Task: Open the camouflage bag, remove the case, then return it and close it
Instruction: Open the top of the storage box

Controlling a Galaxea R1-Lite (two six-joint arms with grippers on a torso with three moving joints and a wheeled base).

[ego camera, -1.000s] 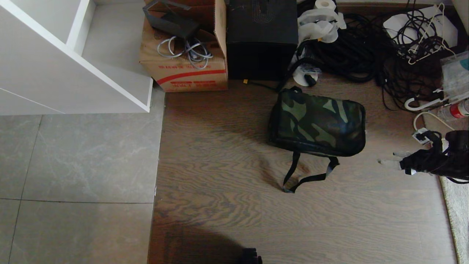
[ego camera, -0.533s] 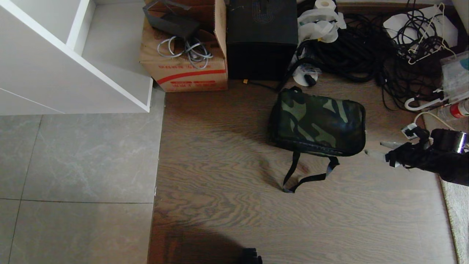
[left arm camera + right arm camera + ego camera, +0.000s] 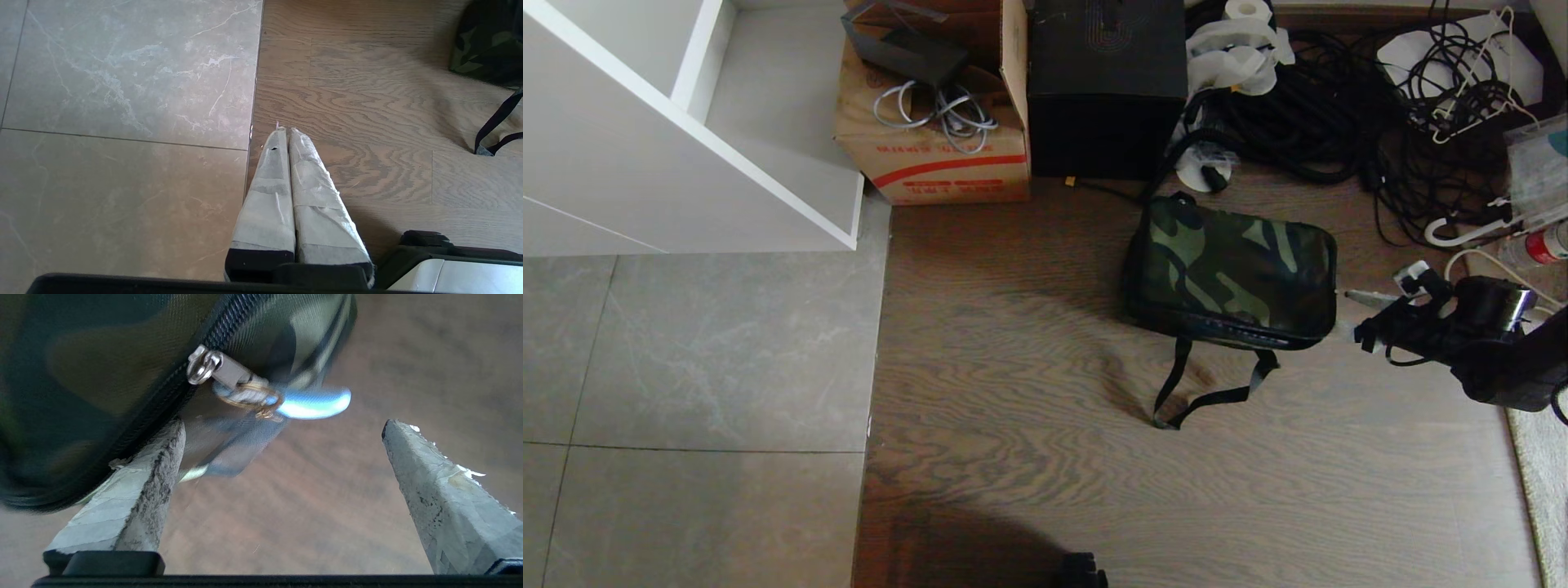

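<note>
Right end effector (image 3: 1357,314) spread wide, holding nothing, just beside right end of camouflage bag (image 3: 1232,271). One finger (image 3: 135,494) by the zipper, silver zipper pull (image 3: 222,371) between the tips. Bag zipped shut, flat on wooden floor (image 3: 1029,425), strap (image 3: 1205,384) trailing in front. Case not visible. Left end effector (image 3: 286,130) closed, empty, parked well above floor near seam. Cardboard box (image 3: 935,122), black box (image 3: 1105,86) beyond.

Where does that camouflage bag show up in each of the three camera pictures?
Head view: bag lies right of centre on the wood floor.
Left wrist view: only a corner shows, at the upper right edge.
Right wrist view: it fills the upper left, zipper pull showing.
Shared landmark: the wood floor.
</note>
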